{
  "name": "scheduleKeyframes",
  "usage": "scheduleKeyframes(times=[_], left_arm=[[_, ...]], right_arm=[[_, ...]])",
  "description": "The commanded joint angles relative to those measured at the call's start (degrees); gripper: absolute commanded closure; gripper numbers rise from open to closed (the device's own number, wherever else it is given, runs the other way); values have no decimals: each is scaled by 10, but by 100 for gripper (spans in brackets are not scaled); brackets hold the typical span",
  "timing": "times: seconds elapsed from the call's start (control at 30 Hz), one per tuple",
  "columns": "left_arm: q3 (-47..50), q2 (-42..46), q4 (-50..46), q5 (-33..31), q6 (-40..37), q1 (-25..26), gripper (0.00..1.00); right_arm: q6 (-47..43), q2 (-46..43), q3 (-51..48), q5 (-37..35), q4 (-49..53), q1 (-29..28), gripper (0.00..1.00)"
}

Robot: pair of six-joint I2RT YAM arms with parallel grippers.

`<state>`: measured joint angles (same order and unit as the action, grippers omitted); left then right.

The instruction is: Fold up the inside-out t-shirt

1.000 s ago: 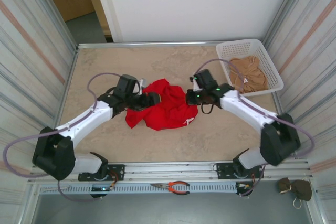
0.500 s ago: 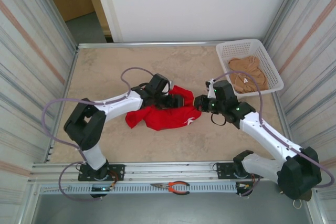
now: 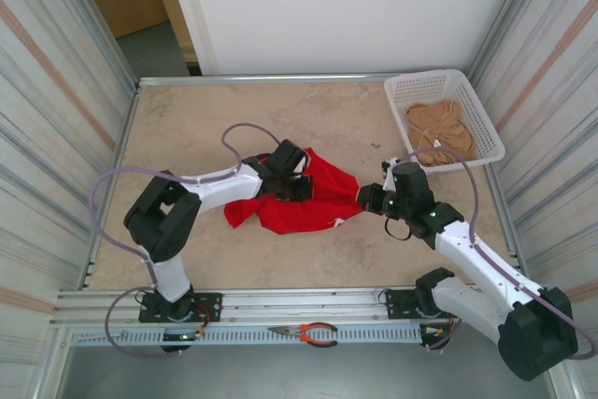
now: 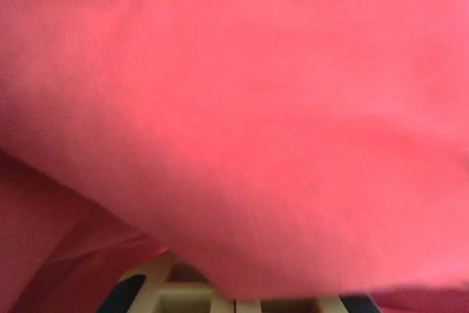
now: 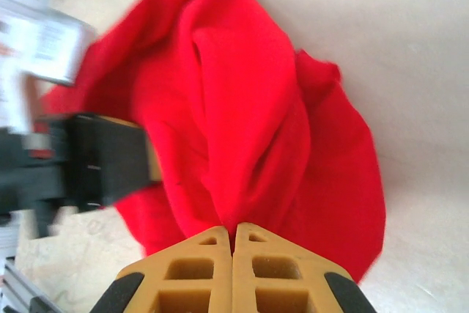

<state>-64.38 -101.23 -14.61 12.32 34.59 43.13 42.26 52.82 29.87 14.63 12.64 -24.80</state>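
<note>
The inside-out t-shirt (image 3: 313,201) lies crumpled in the middle of the table, bright red, drawn out to a point on its right. My left gripper (image 3: 301,185) is buried in its upper middle, shut on the cloth. In the left wrist view red fabric (image 4: 242,108) drapes over the tan fingers (image 4: 220,303) and hides their tips. My right gripper (image 3: 363,199) is shut on the shirt's right end. In the right wrist view its tips (image 5: 234,226) pinch a fold of the shirt (image 5: 249,122), with the left arm's black wrist (image 5: 95,159) beyond.
A white basket (image 3: 487,123) at the back right holds a tan-brown garment (image 3: 441,135). Orange-handled pliers (image 3: 314,332) lie on the front rail. Striped walls (image 3: 56,137) close in both sides.
The left gripper pushed further right into the shirt and closed. The right gripper pulled its end of the shirt rightward and nearer, stretching the cloth between the two.
</note>
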Motion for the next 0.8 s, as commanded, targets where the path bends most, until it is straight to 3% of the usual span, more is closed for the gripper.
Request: scheduleKeyframes(times=[0.0, 0.1, 0.13, 0.17, 0.2, 0.3, 0.5, 0.77], left_arm=[[14, 95, 55, -5, -28, -9, 100], [67, 159, 144, 40, -20, -24, 100], [81, 175, 173, 58, -15, -29, 100], [96, 190, 199, 75, -10, -34, 100], [108, 203, 221, 87, -9, -37, 100], [123, 225, 249, 128, -20, -44, 100], [129, 239, 252, 154, -36, -47, 100], [121, 232, 253, 165, -30, -46, 100]], right_arm=[[38, 14, -35, -31, -35, 6, 100], [35, 56, -39, -44, -36, 8, 100], [27, 67, -35, -41, -35, 8, 85], [14, 74, -27, -35, -28, 9, 64], [-2, 72, -18, -23, -23, 7, 52], [-53, 20, 14, -14, 7, -12, 36], [-127, -30, 86, -21, 31, -60, 26], [-151, 133, 194, -105, 6, -148, 19]])
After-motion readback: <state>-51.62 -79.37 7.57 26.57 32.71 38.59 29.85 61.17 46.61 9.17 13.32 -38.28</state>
